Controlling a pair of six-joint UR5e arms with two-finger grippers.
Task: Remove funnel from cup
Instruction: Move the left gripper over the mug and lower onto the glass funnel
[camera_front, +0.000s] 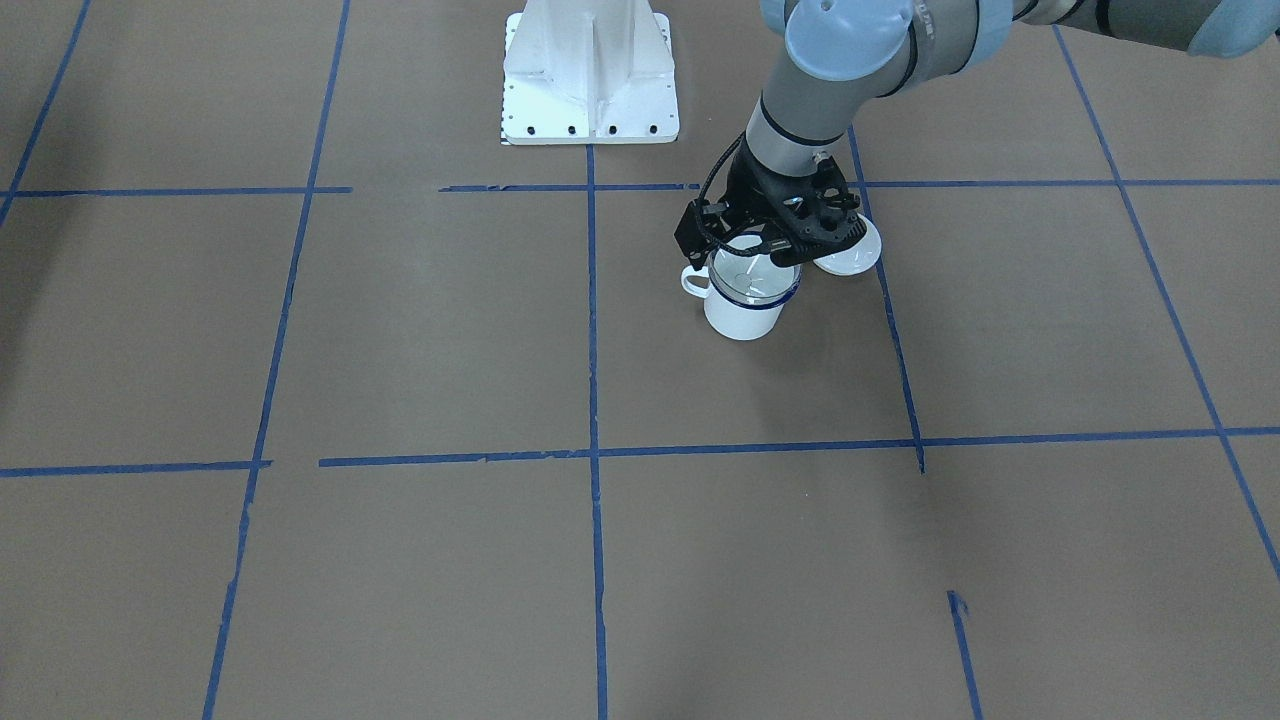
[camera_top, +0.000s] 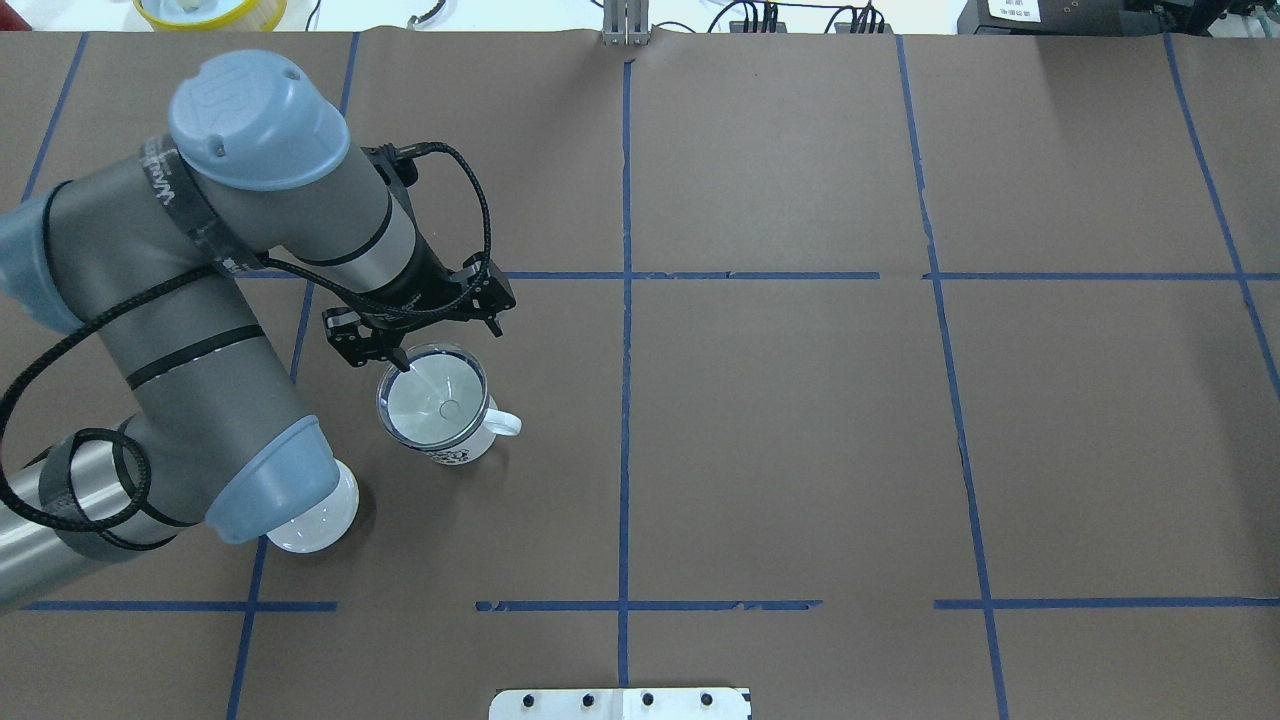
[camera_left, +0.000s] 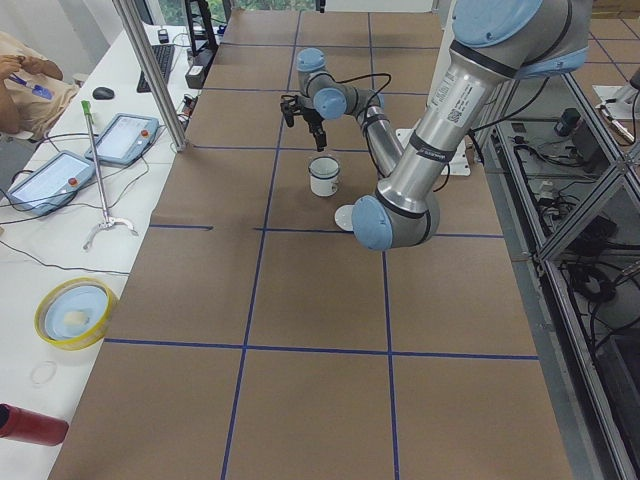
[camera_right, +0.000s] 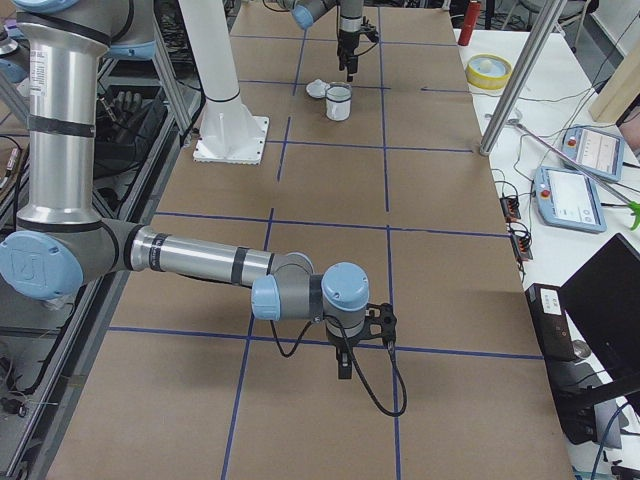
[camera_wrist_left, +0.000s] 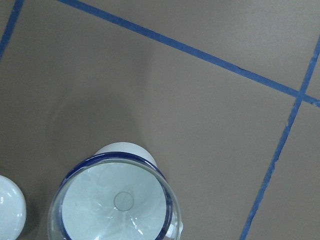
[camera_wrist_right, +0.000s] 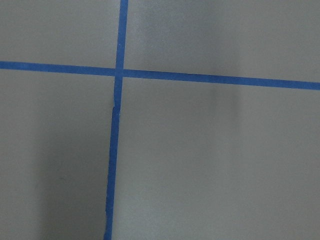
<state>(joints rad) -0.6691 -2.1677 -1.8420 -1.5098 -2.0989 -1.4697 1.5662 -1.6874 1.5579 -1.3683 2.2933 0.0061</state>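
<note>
Clear funnel (camera_wrist_left: 117, 200) seated in the cup (camera_wrist_left: 125, 149) sits at the lower left of the left wrist view; overhead, the left gripper (camera_top: 412, 352) hovers above, jaws unreadable.

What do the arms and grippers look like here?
The left arm and right arm are grey tubes with light blue joint caps. The left gripper and right gripper are black, two-fingered, each with a looping black cable. Dark lettered bands mark the left arm.
</note>
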